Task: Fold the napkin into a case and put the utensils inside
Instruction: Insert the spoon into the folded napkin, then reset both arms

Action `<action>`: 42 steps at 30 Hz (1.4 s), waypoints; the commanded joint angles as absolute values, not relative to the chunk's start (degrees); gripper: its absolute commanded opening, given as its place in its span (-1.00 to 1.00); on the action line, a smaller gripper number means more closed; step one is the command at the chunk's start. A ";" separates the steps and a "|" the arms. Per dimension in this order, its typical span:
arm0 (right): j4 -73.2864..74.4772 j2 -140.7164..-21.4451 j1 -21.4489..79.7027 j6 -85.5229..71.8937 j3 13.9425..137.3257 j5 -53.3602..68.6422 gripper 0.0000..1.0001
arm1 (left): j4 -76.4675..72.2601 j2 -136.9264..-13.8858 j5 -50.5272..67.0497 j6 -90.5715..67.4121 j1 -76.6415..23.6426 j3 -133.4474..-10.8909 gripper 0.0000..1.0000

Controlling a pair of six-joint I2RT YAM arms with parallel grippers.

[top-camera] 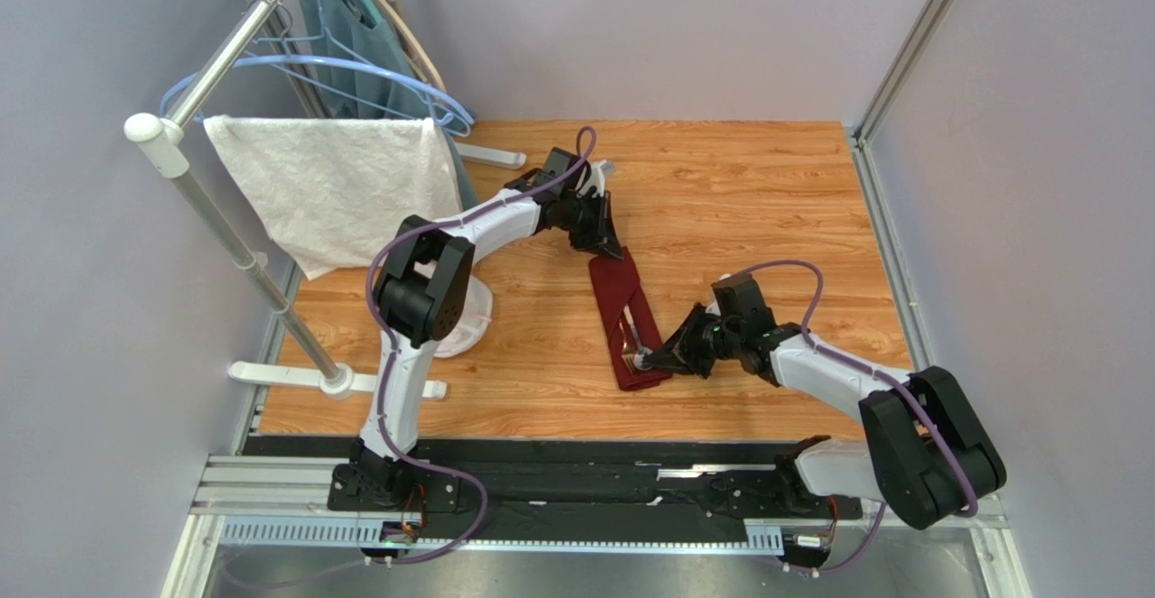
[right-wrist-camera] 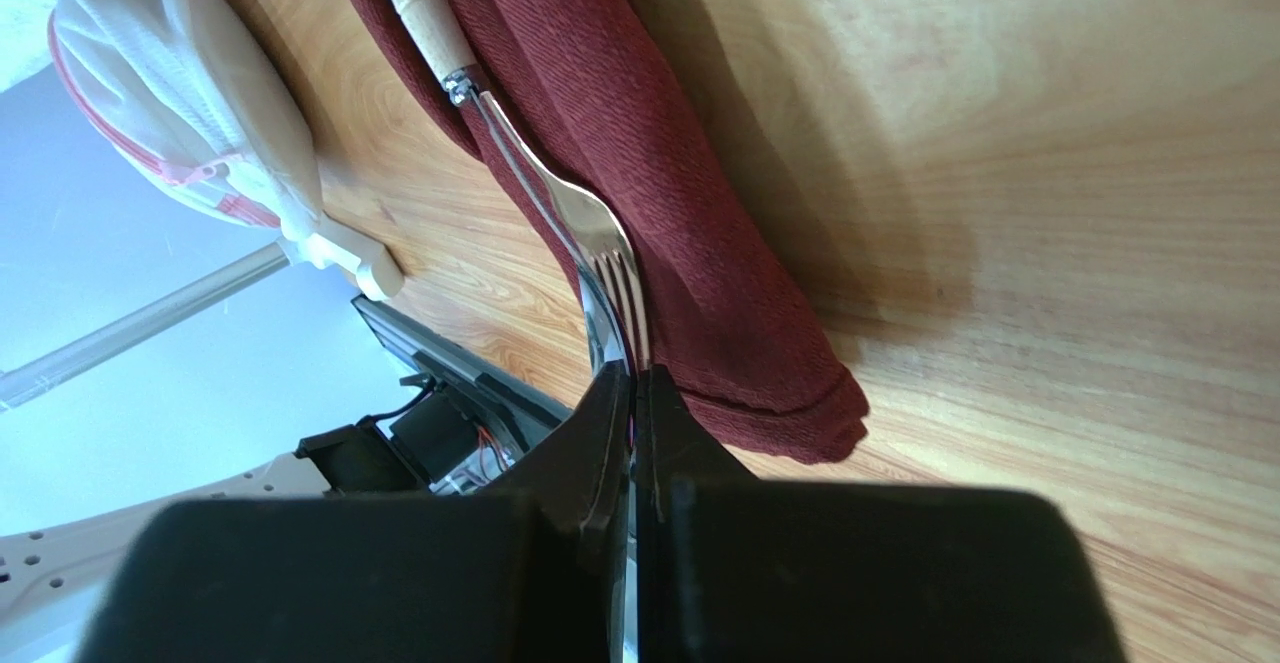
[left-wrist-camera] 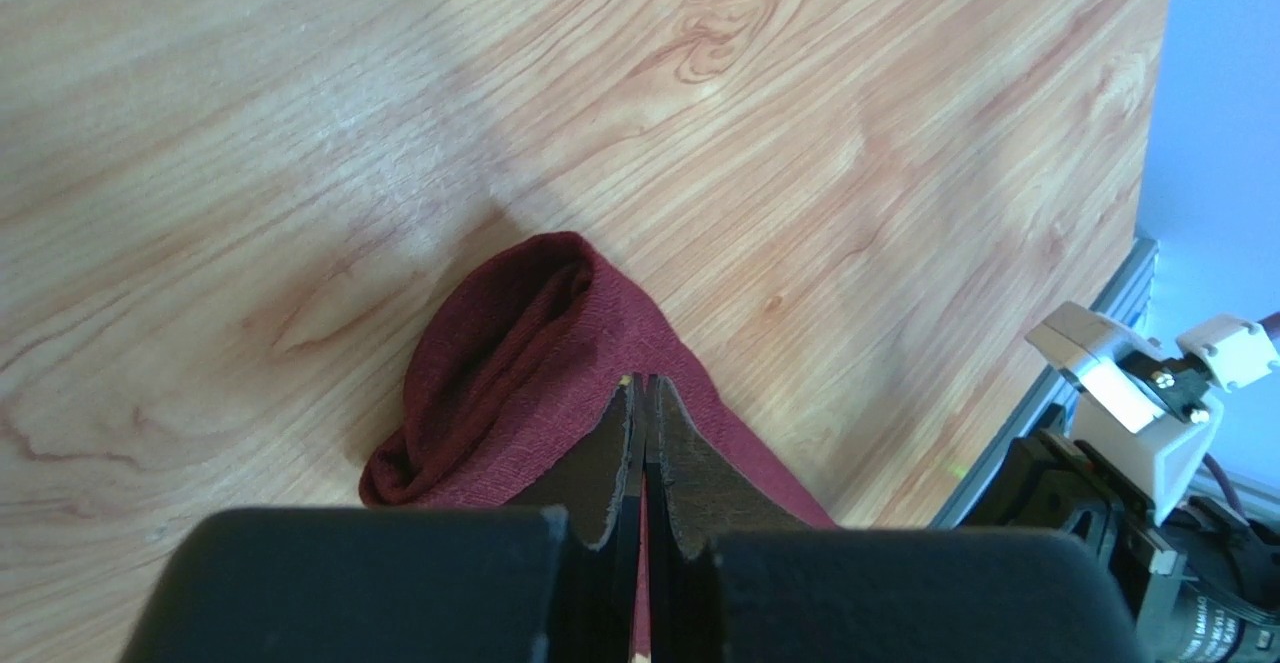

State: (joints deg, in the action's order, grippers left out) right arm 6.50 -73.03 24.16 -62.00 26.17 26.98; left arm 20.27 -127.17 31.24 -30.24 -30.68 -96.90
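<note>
The napkin is already folded into a long thin red case lying flat on the bench, so the step now looks like putting the utensils in. The left gripper is squeezed shut on the red cloth at one end of the case, and the puffy folded end sits just in front of its tips. The right gripper is at the other end. It is closed tight on the round end of the spoon. The fork reaches straight out ahead of this gripper, with its tan handle farthest away, lying along the red cloth. I cannot tell if the handle is tucked in the pocket or only lying on top. Next, I think the right gripper needs to push the spoon gently forward along the case, while the left gripper holds the cloth down so it does not slide or bunch up.
</note>
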 commanded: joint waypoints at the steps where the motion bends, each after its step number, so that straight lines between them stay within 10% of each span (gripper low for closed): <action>1: 2.55 -74.79 23.47 -61.52 29.18 25.66 -1.00 | 21.88 -127.79 32.08 -28.74 -30.94 -101.69 -1.00; 21: -7.65 -83.76 23.20 -63.28 31.20 25.40 -0.97 | 22.24 -123.67 33.05 -29.09 -31.11 -99.06 -1.00; 29: 4.78 -75.69 23.20 -59.69 31.55 22.78 0.10 | 22.24 -117.88 33.66 -29.97 -32.43 -95.02 -1.00; 42: 39.90 -45.75 24.08 -32.96 37.18 3.90 0.39 | 15.92 -83.88 23.95 -29.97 -45.78 -68.66 -0.38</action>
State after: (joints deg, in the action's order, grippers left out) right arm 27.81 -55.09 23.57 -44.51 33.98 17.61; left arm 20.01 -96.99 31.38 -30.17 -40.12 -75.48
